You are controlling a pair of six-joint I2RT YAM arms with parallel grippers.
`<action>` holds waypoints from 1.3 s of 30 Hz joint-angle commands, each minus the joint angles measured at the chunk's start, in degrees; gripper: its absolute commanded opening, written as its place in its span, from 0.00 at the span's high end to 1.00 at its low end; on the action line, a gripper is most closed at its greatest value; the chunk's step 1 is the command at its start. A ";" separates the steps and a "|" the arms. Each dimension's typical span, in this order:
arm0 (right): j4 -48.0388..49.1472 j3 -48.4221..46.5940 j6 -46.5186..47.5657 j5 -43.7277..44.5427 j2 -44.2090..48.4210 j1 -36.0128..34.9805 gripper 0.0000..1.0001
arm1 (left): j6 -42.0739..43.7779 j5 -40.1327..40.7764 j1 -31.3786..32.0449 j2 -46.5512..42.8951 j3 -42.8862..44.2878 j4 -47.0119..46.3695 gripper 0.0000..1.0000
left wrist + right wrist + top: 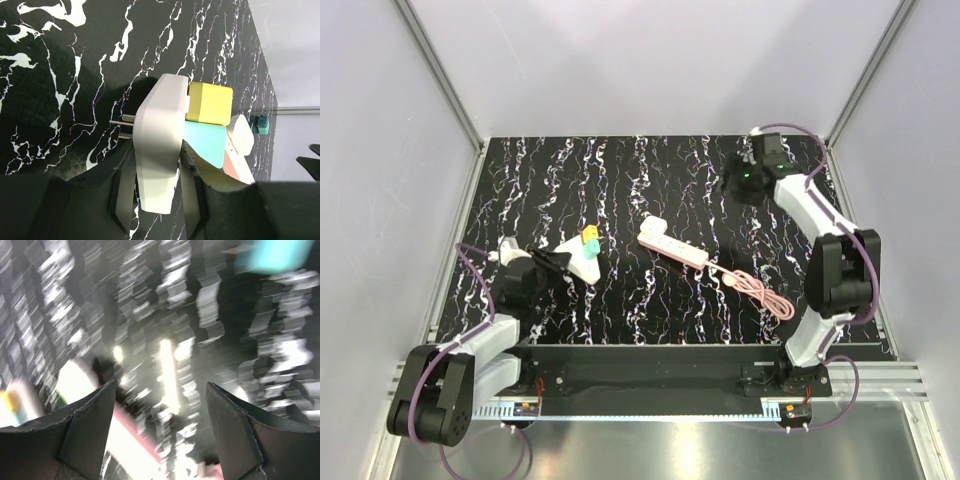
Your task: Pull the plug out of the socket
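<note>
Fingers of left gripper (156,170) are pinching the socket (160,120) near the left edge; right gripper (161,385) is hanging spread by the far-right corner. Risk: socket twisting loose if yellow plug (210,103) is sticking.

White rounded-triangle socket (159,150) at the near left of the scene, held flat, its flat sides pinched between the left gripper's (157,200) fingers. Three metal prongs (122,120) stick out of its back face. Two plugs sit side by side on the front face: a squarish yellow plug (210,103) and a teal plug (204,142). Both are seated against the socket. Can't tell if the socket touches the surface.
</note>
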State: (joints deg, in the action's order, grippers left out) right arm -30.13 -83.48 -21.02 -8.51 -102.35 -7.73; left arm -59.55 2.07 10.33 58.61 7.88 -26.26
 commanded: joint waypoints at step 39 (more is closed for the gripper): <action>21.25 -8.19 -14.58 -14.78 -18.59 -38.15 0.30 | 3.74 -0.13 -0.04 0.37 -1.55 6.22 1.00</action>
State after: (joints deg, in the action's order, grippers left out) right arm -10.26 -88.71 -34.83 -22.20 -120.18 -45.43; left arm -59.33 2.02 10.28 58.50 7.86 -26.24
